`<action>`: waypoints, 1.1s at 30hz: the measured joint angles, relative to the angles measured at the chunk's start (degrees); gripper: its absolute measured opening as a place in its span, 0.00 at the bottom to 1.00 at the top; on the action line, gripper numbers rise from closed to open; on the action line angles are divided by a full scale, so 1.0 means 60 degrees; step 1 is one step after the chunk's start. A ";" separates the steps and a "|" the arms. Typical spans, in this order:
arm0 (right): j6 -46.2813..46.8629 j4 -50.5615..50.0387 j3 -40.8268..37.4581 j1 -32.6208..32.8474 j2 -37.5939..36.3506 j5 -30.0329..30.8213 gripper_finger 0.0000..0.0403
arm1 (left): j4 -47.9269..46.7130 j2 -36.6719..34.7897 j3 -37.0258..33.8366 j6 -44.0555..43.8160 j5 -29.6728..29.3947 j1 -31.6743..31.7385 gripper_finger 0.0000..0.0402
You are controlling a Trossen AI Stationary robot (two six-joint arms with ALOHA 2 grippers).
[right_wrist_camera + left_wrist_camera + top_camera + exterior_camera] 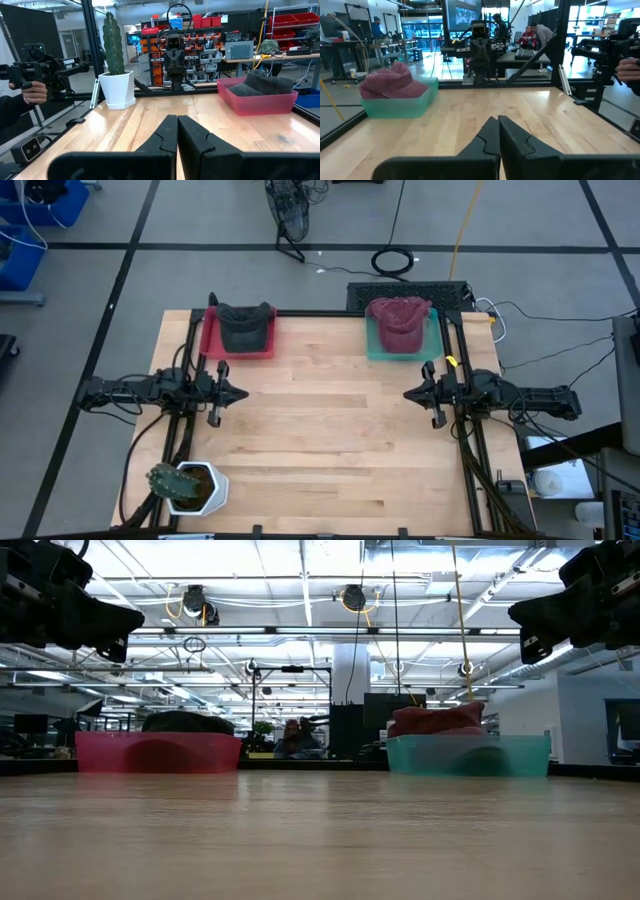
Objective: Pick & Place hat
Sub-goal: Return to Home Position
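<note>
**Desk Surface: Layout and Contents**

The desk [340,440] is a rectangular top of light wooden planks laid side by side, with the grain running left to right. Dark rails [320,312] border its far edge and both sides.

Three items stand directly on the surface:

1. The red bin [212,340] stands at the far-left corner, against the far edge. In the low view its base sits flat on the wood.
2. The green bin [432,345] stands at the far-right corner, against the same edge and well apart from the red bin. It is level with it.
3. A white pot [212,492] stands upright at the near-left corner, close to the near edge.
</note>
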 joint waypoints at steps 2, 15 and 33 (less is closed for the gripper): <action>0.0000 -0.0004 0.0000 0.0000 0.0000 0.0000 0.00 | -0.0004 0.0000 0.0000 -0.0004 0.0001 0.0000 0.01; 0.0007 -0.0072 0.0000 0.0000 0.0000 -0.0004 0.00 | -0.0007 0.0000 0.0000 -0.0004 -0.0003 0.0000 0.01; 0.0019 -0.0076 0.0000 0.0000 0.0000 -0.0004 0.00 | -0.0106 0.0000 0.0007 -0.0091 0.0060 0.0000 0.07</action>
